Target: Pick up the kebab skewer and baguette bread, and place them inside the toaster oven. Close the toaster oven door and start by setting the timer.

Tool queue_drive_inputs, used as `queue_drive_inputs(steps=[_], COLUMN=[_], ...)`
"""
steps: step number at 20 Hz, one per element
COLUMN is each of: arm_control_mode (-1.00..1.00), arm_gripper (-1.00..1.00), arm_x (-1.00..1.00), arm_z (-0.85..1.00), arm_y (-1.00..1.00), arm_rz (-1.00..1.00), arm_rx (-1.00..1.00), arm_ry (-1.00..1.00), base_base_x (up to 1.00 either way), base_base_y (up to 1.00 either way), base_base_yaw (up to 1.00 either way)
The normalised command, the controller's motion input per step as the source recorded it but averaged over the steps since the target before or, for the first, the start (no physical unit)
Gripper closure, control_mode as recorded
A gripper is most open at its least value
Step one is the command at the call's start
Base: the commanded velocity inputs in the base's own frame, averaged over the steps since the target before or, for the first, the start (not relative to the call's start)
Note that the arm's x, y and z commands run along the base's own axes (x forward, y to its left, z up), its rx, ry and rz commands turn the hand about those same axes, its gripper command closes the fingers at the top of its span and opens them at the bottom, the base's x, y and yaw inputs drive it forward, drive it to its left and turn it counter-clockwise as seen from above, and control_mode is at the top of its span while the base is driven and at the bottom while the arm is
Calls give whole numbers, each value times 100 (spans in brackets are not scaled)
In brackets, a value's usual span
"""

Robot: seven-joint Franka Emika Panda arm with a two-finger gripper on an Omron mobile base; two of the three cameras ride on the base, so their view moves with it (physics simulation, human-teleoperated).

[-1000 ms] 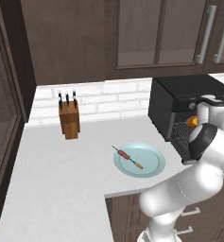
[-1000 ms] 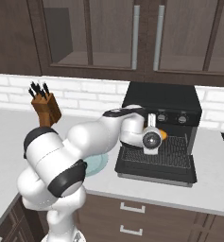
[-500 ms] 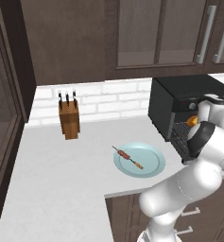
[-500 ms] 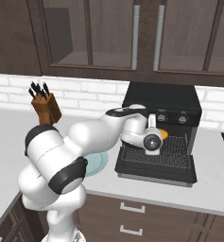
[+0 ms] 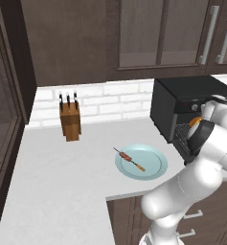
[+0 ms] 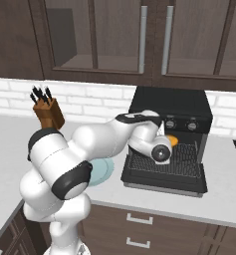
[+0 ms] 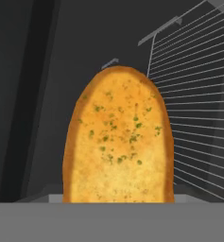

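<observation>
The baguette bread (image 7: 118, 142), a golden loaf flecked with green, stands close before the hand camera. My gripper (image 6: 168, 145) is shut on it at the mouth of the black toaster oven (image 6: 172, 102); the fingertips are hidden behind the loaf. The oven's wire rack (image 7: 193, 94) lies just beyond the bread. The toaster oven door (image 6: 164, 182) hangs open, lying flat in front. From the left base view the baguette bread (image 5: 195, 121) peeks out orange beside my wrist. The kebab skewer (image 5: 129, 159) lies on the pale blue plate (image 5: 153, 167), left of the toaster oven (image 5: 182, 95).
A wooden knife block (image 5: 70, 119) stands at the back of the white counter by the brick wall. Dark cabinets hang above. My arm covers most of the plate (image 6: 103, 172) in the right base view. Silver knobs (image 6: 180, 124) line the oven's front.
The hand with the bread has edged slightly deeper toward the oven opening. Skewer, plate and door have stayed put.
</observation>
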Motion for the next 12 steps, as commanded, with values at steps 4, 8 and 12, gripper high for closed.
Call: queue_drive_inputs(steps=[4,8,12], arm_control_mode=[-100,-100,-100], arm_gripper=[-100,-100,-100], arm_x=[0,2,2], arm_z=[0,0,0], arm_y=[0,0,0], arm_rz=[0,0,0], arm_rx=[0,0,0], arm_ry=[0,0,0], base_base_x=[0,0,0], base_base_y=[0,0,0], base_base_yaw=[0,0,0])
